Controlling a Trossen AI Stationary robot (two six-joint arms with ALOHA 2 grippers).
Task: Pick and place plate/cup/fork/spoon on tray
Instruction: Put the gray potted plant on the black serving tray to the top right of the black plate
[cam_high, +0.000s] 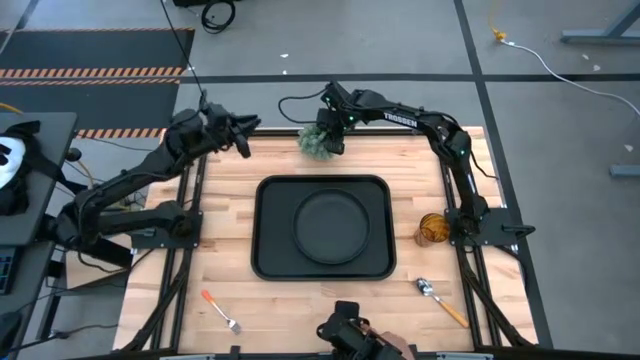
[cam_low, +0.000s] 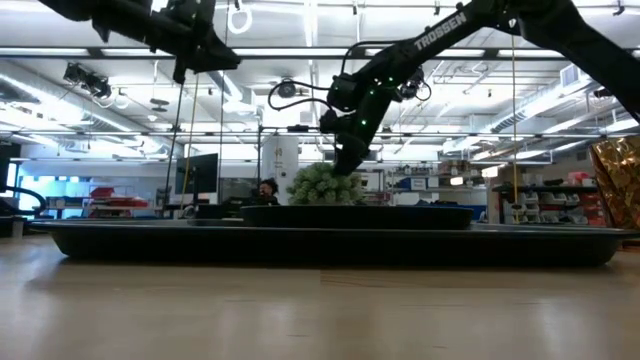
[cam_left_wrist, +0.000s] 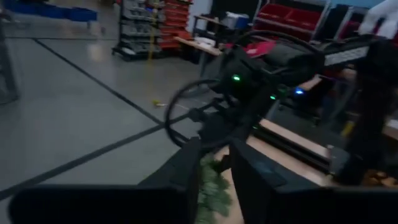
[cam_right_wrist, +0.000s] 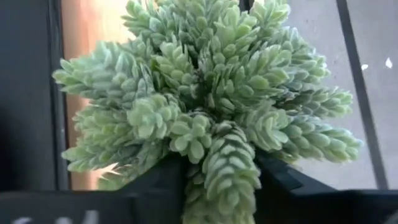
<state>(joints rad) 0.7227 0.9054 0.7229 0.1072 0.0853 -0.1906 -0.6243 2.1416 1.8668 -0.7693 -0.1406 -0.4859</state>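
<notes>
Nearest the table's front edge, the fork (cam_high: 220, 311) lies at my left and the spoon (cam_high: 438, 298) at my right. Mid-table, the plate (cam_high: 330, 226) sits inside the tray (cam_high: 268, 262), with the cup (cam_high: 431, 228) just beside the tray's right rim. At the far edge, my right gripper (cam_high: 328, 137) clamps the plant ball (cam_right_wrist: 205, 112). My left gripper (cam_high: 243, 133) hangs nearby, fingers narrowly apart.

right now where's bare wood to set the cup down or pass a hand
Bare wood lies left of the tray, up to the fork, and between tray and spoon. It is crowded at the far edge, where the right hand grips the plant ball. The plate takes up only the tray's centre.
</notes>
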